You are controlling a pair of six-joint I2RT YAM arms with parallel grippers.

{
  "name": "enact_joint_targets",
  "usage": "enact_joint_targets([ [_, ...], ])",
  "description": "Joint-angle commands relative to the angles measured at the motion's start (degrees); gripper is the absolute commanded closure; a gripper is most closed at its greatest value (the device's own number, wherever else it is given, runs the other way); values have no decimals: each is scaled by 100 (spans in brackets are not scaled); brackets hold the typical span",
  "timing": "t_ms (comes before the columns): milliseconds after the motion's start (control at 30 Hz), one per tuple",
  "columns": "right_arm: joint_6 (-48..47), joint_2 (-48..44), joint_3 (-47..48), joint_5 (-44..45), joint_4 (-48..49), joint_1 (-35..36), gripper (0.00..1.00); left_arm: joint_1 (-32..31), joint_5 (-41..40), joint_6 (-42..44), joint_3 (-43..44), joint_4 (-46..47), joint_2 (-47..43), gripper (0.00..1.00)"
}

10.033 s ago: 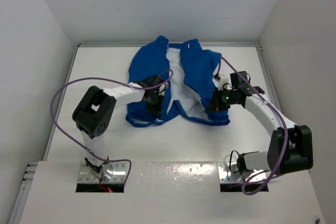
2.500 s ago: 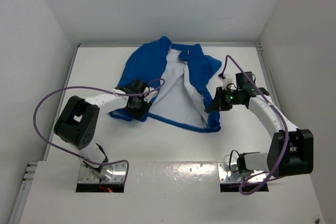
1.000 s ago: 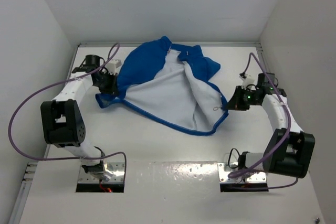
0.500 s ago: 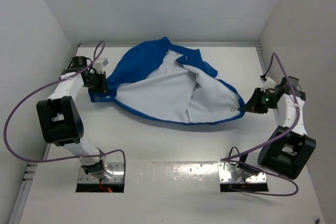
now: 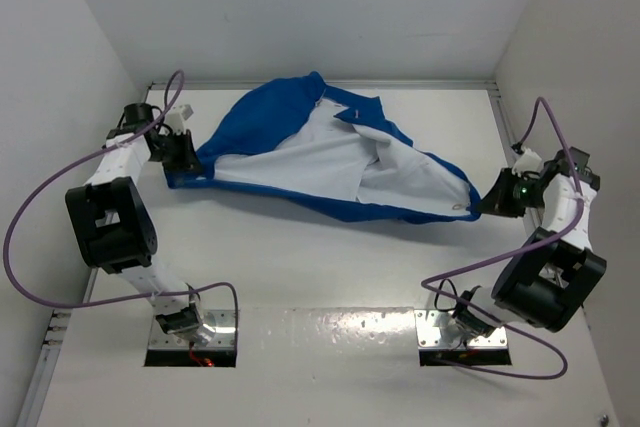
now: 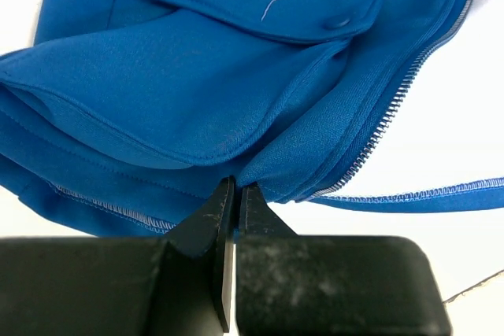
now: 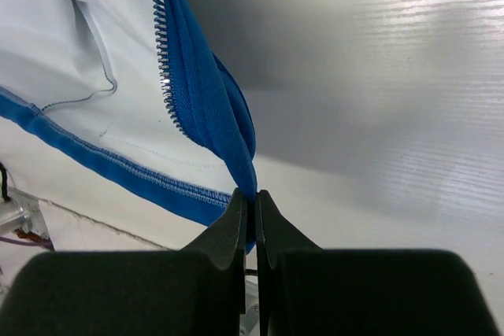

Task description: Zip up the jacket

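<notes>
The royal blue jacket [image 5: 290, 137] lies open and stretched wide across the table, white lining [image 5: 330, 162] up. My left gripper [image 5: 186, 160] is shut on its left bottom corner at the far left; in the left wrist view [image 6: 236, 194] the jaws pinch blue fabric [image 6: 197, 92] beside the zipper teeth [image 6: 394, 108]. My right gripper [image 5: 488, 203] is shut on the right bottom corner at the far right; in the right wrist view [image 7: 252, 198] it holds the blue edge [image 7: 213, 108] beside the zipper teeth [image 7: 161, 53], with the fabric lifted.
White walls enclose the table on the left, back and right. The right wall [image 5: 570, 67] is close to my right gripper. Purple cables [image 5: 40, 207] loop off both arms. Arm bases [image 5: 195, 332] sit at the near edge.
Both grippers have pulled further apart, left one to the far left, right one to the far right. The jacket has spread wider and flatter between them.
</notes>
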Motion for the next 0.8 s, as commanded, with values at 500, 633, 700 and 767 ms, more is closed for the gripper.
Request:
enact_joint_targets([
  [500,-623,109,428,35,-71,-393,100,304,366,-35,872,53,504,88],
  [633,-710,117,411,35,-80,-393,100,304,593,-35,986,-52,558,88],
  [700,-737,117,411,44,-80,-420,100,366,647,18,1056,-149,619,88],
  [767,-755,126,428,52,-89,-437,100,435,787,80,1126,-271,680,88],
])
